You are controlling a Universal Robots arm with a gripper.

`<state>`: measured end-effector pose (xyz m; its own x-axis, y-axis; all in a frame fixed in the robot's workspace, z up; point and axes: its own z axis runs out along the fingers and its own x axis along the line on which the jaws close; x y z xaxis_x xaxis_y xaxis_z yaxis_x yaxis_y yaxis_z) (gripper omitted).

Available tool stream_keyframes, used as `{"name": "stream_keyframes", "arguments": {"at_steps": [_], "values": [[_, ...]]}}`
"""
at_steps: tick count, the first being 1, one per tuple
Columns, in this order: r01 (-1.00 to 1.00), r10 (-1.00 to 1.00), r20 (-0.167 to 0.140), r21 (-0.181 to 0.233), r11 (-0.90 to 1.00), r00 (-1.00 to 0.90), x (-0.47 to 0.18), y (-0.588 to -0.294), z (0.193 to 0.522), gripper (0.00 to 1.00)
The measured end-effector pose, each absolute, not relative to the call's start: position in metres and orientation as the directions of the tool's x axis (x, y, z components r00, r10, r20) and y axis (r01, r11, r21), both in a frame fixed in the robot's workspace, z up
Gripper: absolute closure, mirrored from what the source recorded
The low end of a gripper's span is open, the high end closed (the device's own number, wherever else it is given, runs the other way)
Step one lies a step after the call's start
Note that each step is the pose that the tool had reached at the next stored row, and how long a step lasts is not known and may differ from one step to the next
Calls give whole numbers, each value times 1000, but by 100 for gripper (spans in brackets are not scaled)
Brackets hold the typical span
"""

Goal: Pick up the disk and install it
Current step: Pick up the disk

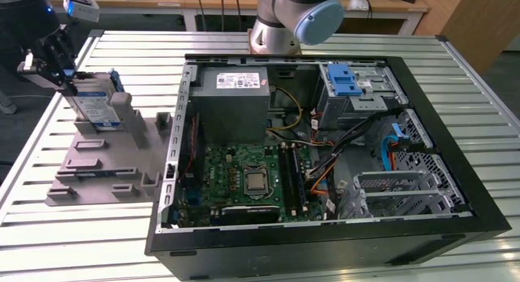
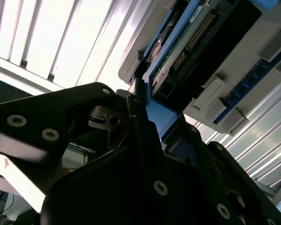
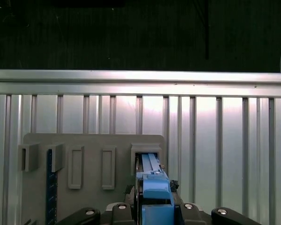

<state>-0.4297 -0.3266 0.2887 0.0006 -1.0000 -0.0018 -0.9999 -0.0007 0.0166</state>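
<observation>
Disk [image 1: 92, 105] is seen standing on edge in an end slot of the grey fixture plate [image 1: 101, 172], its blue-railed edge clamped between the closed-in fingers of the gripper [image 1: 67, 78], with a grey post [image 1: 122, 108] of the plate flanking it and the open computer case [image 1: 325, 257] set just beside the plate.

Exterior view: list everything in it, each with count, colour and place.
disk: one, silver with blue rails, standing on edge in the holder
holder: one, grey, on the table at the exterior view's left
computer case: one, black, open, centre to right
power supply: one, grey, inside the case
motherboard: one, green, inside the case
latch: one, blue, atop the metal cage
table: one, silver slats, under everything
arm: one, grey, behind the case
tool: one, black, at the disk's upper edge
</observation>
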Motion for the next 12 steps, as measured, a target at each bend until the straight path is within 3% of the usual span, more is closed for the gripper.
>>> {"name": "stream_keyframes", "arguments": {"at_steps": [12], "values": [[-1000, -1000, -2, 16, -1, 1, -430, -327, 291, 63]]}}
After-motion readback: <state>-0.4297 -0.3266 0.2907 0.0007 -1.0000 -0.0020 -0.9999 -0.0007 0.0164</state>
